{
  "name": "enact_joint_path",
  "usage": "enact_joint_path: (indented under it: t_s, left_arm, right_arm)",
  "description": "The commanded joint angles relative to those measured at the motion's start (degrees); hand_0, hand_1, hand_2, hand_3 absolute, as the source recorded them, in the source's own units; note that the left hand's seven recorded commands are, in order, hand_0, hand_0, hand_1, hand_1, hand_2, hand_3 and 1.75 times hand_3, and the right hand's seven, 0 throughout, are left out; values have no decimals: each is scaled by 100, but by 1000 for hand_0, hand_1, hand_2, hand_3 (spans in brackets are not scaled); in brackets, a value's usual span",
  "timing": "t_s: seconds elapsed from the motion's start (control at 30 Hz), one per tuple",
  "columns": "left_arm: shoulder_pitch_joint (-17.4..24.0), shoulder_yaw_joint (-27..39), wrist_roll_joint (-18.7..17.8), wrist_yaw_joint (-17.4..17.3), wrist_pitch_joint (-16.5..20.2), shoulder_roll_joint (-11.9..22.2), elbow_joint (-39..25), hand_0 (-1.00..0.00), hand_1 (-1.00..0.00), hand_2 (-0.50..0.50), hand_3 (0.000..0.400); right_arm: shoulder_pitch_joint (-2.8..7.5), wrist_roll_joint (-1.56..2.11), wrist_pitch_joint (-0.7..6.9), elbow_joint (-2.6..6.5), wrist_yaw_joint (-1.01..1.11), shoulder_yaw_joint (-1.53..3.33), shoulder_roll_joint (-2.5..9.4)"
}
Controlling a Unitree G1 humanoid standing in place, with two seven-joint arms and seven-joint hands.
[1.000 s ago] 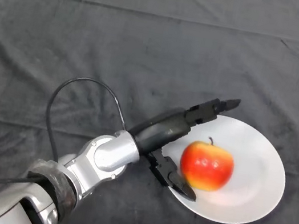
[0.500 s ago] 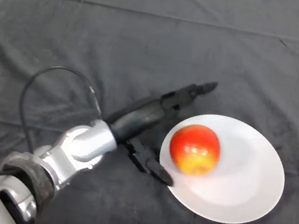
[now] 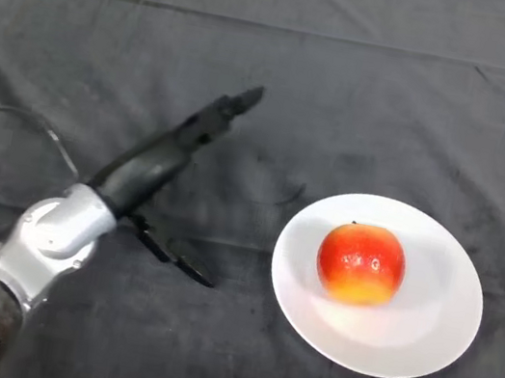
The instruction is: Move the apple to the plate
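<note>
Head view: a red apple (image 3: 361, 263), yellowing toward its underside, sits upright on a white plate (image 3: 432, 338), a little left of the plate's centre, its short stem pointing up. The plate lies flat on the counter (image 3: 369, 82), which is draped in a dark, slightly creased cloth, and takes up the right part of the scene.

The left hand (image 3: 154, 167) hovers over the cloth to the left of the plate, well apart from both plate and apple. The silver-grey arm (image 3: 53, 237) enters from the lower left corner and slants up toward the middle. The black fingers (image 3: 222, 113) stretch out straight toward the upper right, while the thumb (image 3: 176, 259) juts out low toward the plate, so the hand is spread wide and grips nothing. The thumb's tip ends short of the plate's left rim, with bare cloth between them. A faint curved crease shows in the cloth just left of the plate's upper rim.
</note>
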Motion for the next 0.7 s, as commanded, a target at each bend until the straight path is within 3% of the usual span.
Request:
enact_joint_path:
  t_s: [0.03,0.7]
  left_arm:
    - [235,259,-199,4,-36,333,203,0,0,0,0]
    - [519,1699,-827,82,526,1138,529,0,0,0,0]
  right_arm:
    - [-83,105,-46,-8,9,-19,-106]
    - [-82,104,-46,-12,8,-19,-104]
